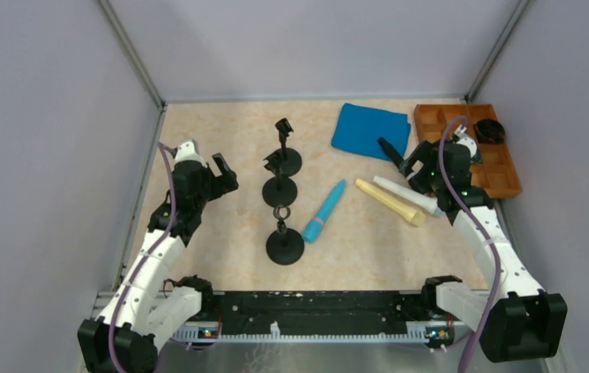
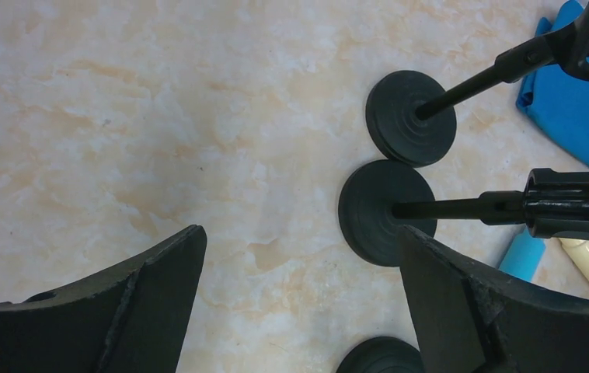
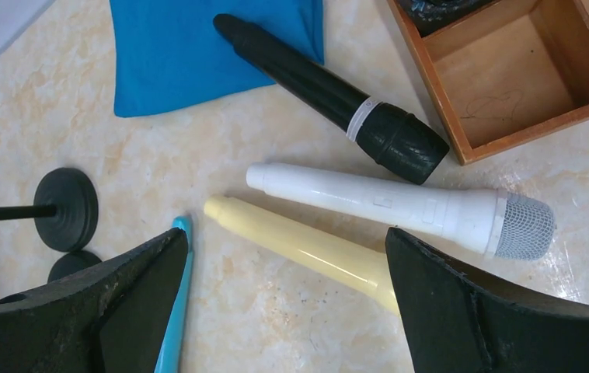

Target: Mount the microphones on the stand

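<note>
Several black stands [image 1: 284,247] rise in a column at mid-table, their round bases [image 2: 387,211] showing in the left wrist view. Right of them lie the microphones: light blue [image 1: 324,210], cream [image 1: 388,202], white [image 1: 408,194], and black [image 1: 391,150] partly on a blue cloth. My left gripper [image 1: 225,172] hovers open left of the stands, empty [image 2: 301,233]. My right gripper [image 1: 416,163] hangs open above the cream microphone [image 3: 299,245], with the white one [image 3: 385,202] and black one [image 3: 330,93] just beyond and the light blue one [image 3: 175,311] by its left finger.
A blue cloth [image 1: 369,130] lies at the back centre-right. A brown wooden tray [image 1: 501,175] with compartments sits at the back right, holding a black round item [image 1: 489,130]. Grey walls enclose the table on three sides.
</note>
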Robot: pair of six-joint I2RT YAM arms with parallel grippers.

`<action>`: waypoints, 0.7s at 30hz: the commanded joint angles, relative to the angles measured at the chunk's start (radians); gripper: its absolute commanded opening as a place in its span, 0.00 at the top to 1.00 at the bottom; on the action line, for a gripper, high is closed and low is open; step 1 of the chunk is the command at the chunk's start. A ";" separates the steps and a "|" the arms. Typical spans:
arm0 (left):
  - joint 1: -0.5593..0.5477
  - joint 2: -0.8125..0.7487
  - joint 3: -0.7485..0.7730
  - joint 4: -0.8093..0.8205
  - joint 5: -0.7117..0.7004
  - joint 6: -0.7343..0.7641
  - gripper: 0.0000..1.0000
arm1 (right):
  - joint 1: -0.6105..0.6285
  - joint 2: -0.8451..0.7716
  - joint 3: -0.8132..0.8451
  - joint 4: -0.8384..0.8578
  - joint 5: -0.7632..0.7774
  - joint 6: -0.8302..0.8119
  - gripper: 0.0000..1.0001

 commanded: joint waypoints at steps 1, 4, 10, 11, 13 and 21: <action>0.001 -0.023 -0.028 0.044 -0.006 -0.024 0.01 | -0.004 -0.002 -0.019 0.038 -0.042 -0.017 0.01; 0.001 -0.037 -0.043 0.050 -0.004 -0.036 0.02 | -0.004 0.001 -0.026 0.046 -0.111 -0.076 0.01; 0.003 -0.055 -0.068 0.044 0.016 -0.038 0.02 | -0.004 -0.014 -0.046 0.122 -0.299 -0.151 0.01; 0.003 -0.058 -0.072 0.047 0.023 -0.033 0.02 | -0.001 -0.005 -0.037 0.124 -0.330 -0.165 0.01; 0.003 -0.060 -0.074 0.053 0.044 -0.023 0.02 | 0.054 0.017 0.001 0.087 -0.268 -0.205 0.01; 0.003 -0.064 -0.064 0.067 0.088 0.007 0.02 | 0.441 0.079 0.015 0.160 -0.135 -0.312 0.01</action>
